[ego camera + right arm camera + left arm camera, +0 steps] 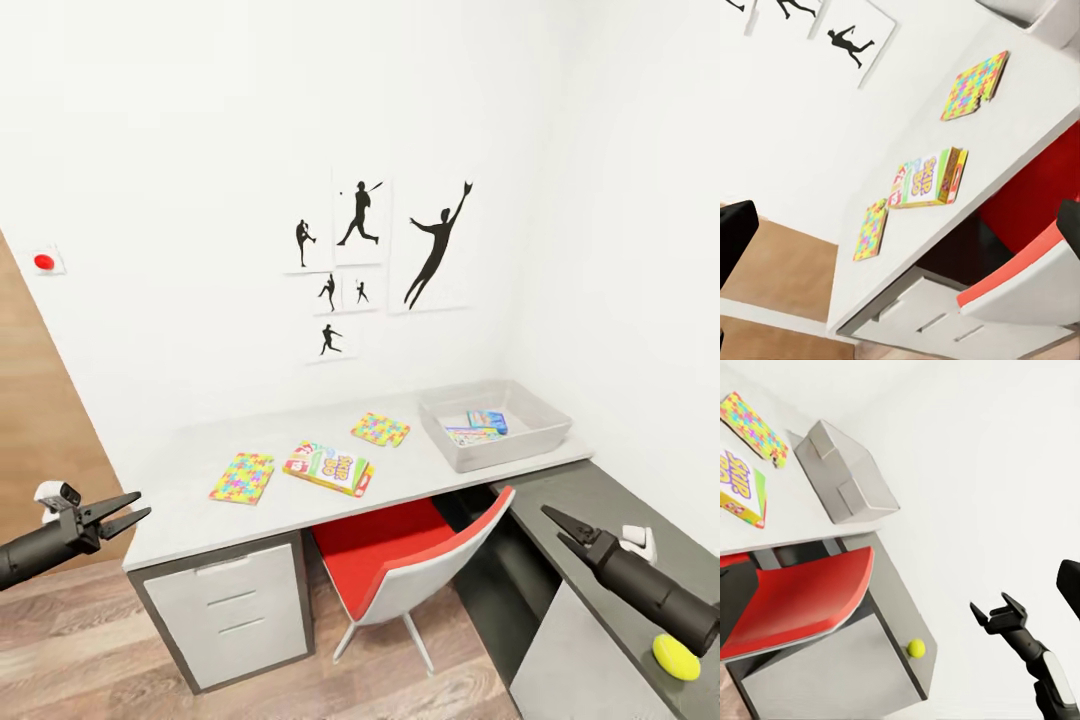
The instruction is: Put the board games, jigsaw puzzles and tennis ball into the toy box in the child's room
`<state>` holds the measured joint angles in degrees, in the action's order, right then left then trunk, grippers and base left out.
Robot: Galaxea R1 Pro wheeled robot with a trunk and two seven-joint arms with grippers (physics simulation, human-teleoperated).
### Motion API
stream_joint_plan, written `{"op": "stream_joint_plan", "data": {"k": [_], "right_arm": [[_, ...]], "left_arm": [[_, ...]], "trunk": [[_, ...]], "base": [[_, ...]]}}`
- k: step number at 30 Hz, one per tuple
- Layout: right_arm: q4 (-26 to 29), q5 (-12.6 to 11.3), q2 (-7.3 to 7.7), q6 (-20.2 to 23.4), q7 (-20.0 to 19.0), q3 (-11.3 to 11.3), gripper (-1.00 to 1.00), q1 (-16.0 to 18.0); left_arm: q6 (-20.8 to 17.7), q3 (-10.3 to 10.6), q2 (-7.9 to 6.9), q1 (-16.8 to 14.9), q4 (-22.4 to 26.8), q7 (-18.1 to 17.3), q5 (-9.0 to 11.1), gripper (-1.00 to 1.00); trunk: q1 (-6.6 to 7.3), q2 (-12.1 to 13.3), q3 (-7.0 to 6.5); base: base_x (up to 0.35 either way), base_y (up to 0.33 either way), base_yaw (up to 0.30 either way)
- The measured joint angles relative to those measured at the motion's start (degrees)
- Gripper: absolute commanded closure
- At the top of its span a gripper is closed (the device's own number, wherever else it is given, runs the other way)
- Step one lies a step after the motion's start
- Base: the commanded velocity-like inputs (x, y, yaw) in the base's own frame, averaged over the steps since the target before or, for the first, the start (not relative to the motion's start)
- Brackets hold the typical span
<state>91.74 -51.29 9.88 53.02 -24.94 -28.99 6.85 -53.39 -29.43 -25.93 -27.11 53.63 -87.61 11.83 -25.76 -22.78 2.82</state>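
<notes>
**Black arms, pointed fingers, white wrist modules**

Both arms are matte black cylinders that narrow toward the wrist. The left gripper and right gripper each end in two slim, pointed black fingers. A small white module with a dark lens sits on top of each wrist. In the left wrist view, the right arm shows a white-grey sleeve section behind a blocky black bracket.

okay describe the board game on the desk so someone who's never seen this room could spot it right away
Find the grey desk under the silhouette posters. The board game lies between two flat jigsaw puzzles; it is the thicker box, printed with big lettering.
</notes>
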Motion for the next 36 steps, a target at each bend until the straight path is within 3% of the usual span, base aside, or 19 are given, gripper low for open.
{"op": "stream_joint_plan", "data": {"k": [8, 18, 26, 27, 36], "right_arm": [[0.0, 0.0, -0.1, -0.5, 2.6, 0.5, -1.0, 0.0], [0.2, -0.1, -0.12, -0.7, 5.8, 3.1, -1.0, 0.3], [0.3, -0.1, -0.18, -0.7, 8.4, 3.4, -1.0, 0.4], [0.3, -0.1, -0.2, -0.7, 16.2, 3.5, -1.0, 0.4], [0.3, -0.3, -0.18, -0.8, 16.5, 4.9, -1.0, 0.5]], "left_arm": [[0.0, 0.0, 0.01, 0.0, 0.0, 0.1, 0.0, -1.0], [0.1, 0.0, 0.01, 0.0, 0.0, 0.1, -0.1, -1.0], [0.1, 0.0, 0.01, 0.0, 0.0, 0.3, 0.0, -1.0], [0.1, 0.0, 0.01, 0.0, 0.0, 0.3, 0.0, -1.0], [0.1, 0.0, 0.01, 0.0, 0.0, 0.4, 0.0, -1.0]], "trunk": [[0.01, 0.0, 0.01], [0.02, 0.0, 0.01], [0.02, 0.0, 0.01], [0.02, 0.0, 0.01], [0.02, 0.0, 0.01]], "base": [[-0.075, 0.212, 0.0], [-0.006, 0.279, 0.0], [0.0, 0.214, 0.0], [0.0, 0.143, 0.0], [0.0, 0.12, 0.0]]}}
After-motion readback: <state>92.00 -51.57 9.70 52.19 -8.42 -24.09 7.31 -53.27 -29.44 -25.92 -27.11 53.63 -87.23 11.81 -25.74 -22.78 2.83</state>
